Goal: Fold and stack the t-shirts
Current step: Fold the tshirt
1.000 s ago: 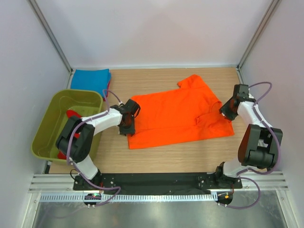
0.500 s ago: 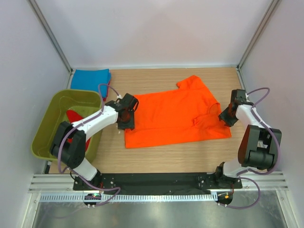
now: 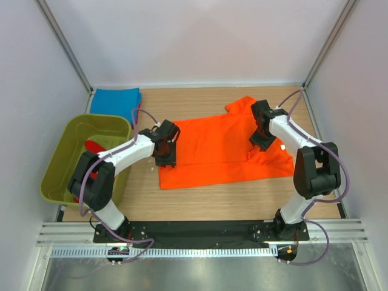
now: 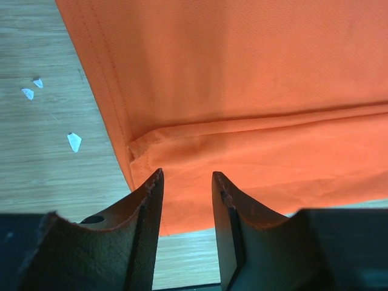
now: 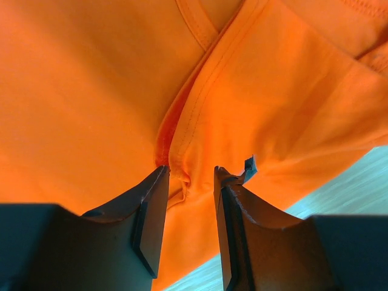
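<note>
Both hands (image 3: 165, 159) (image 3: 259, 140) above orange t-shirt (image 3: 212, 145), jaws part-open, tub (image 3: 66, 159) at left.

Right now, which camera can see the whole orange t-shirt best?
The top camera: it shows the whole orange t-shirt spread on the table. The left wrist camera shows only its folded hem corner, and the right wrist camera only seams and folds up close.
</note>
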